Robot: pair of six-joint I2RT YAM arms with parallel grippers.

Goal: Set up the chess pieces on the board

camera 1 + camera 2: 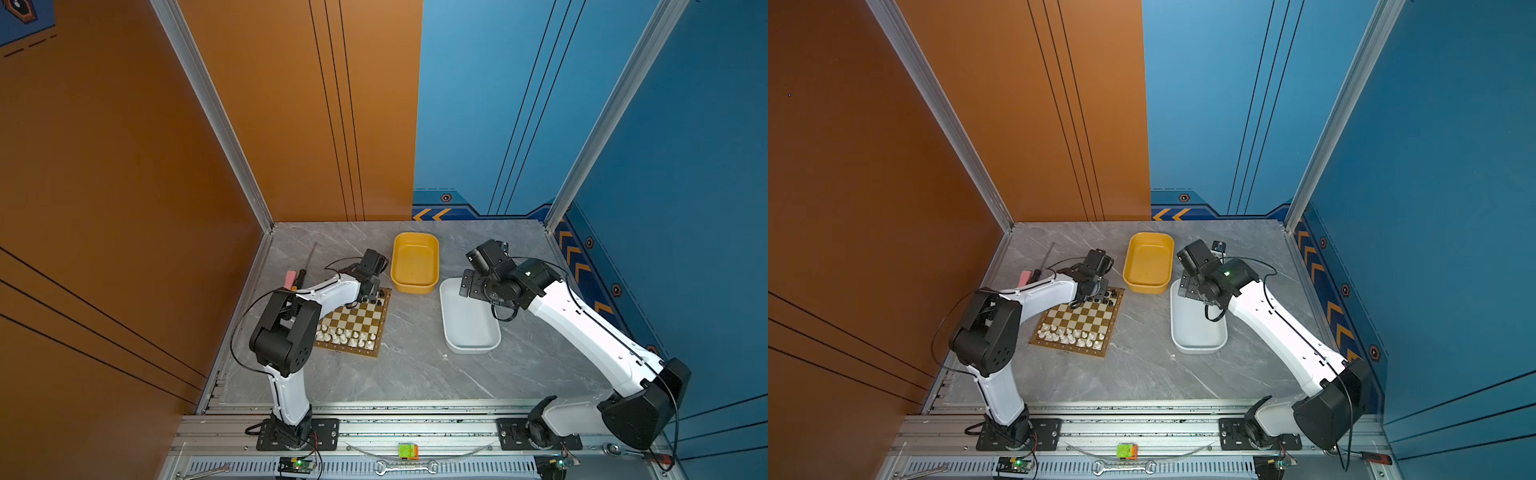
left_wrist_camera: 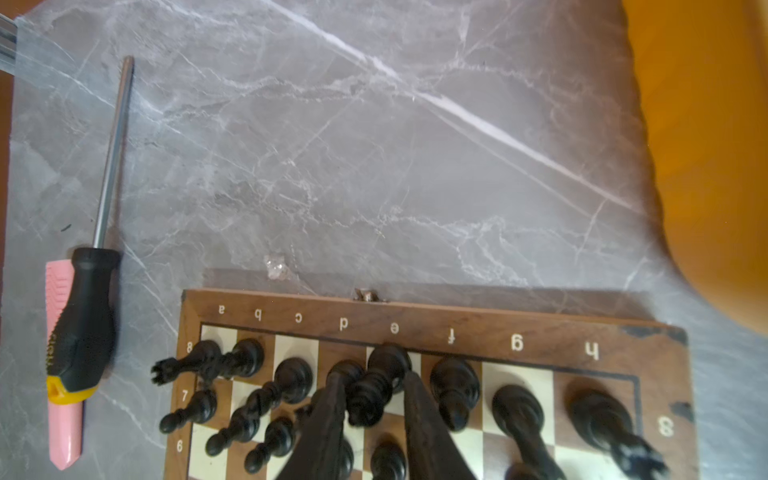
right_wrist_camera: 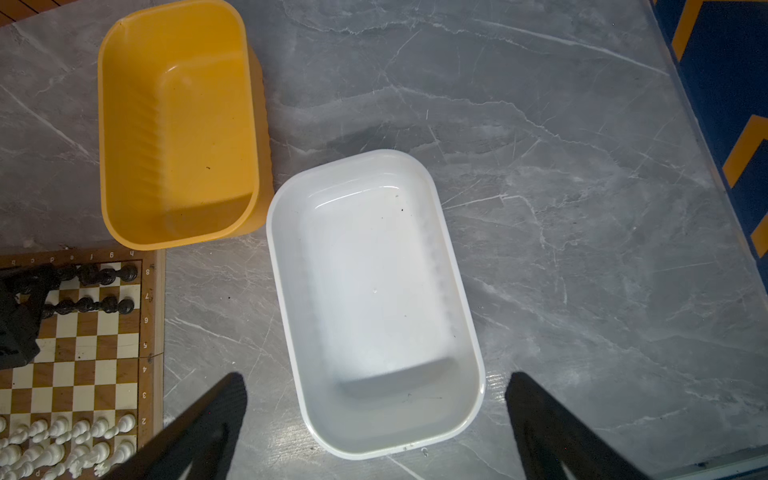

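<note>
One screwdriver (image 2: 83,324) lies at the far left of the surface (image 1: 415,365), beside the board (image 2: 415,320) and clear of the work. The board sits left of centre. The cream pieces (image 1: 345,336) fill its two near rows and the black pieces (image 3: 104,291) stand along its two far rows.

The left end effector (image 2: 375,374) points down over the far row, straddling the tall black piece (image 2: 374,390) on the e square. Its fingers (image 2: 328,415) are only narrowly parted. A sliver of pale square shows between the piece and one finger, so the hold looks slack rather than clamped.

That piece is likely very light and rigid, with a smooth turned surface (a slippery little thing). It stands tall on a narrow round base, so it should tip at a slight sideways nudge. The best hold is the slim stem under the head, taken from straight above. Neighbours stand just beside it on both sides, leaving the fingers little room.

Further right, the yellow tub (image 3: 174,124) and the white tub (image 3: 374,270) are both empty. The right end effector (image 3: 376,377) hovers over the white tub, jaws spread wide and holding nothing.
</note>
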